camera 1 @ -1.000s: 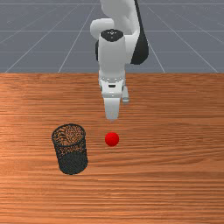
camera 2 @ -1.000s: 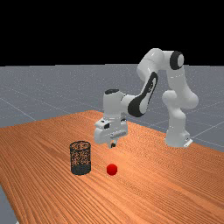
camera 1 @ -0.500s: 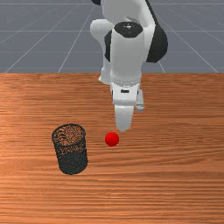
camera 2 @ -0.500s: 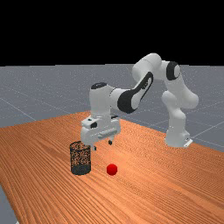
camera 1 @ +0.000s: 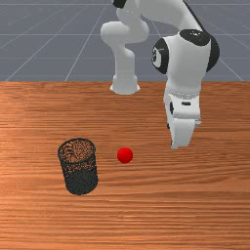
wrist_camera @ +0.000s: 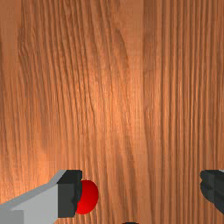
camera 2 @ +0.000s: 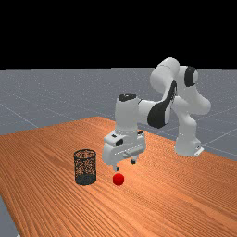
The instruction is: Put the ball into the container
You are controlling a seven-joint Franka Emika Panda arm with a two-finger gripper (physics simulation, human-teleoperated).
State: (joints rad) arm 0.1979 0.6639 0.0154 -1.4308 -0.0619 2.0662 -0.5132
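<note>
I hold my claw (camera 2: 124, 165) released, fingers spread wide, above the streaky orange-brown grain of the worktop (camera 1: 195, 205), over on the front view's right of the red ball (camera 1: 125, 155), which rests on the wood near the upright black mesh container (camera 1: 81, 181). Behind, grey floor (camera 2: 41, 92) ruled with pale lines stretches back to blackness (camera 2: 115, 32).

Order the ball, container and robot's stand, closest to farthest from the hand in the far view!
1. Ball: just below the hand in that view.
2. Container: toward the far view's left.
3. Stand: toward the far view's right.
</note>
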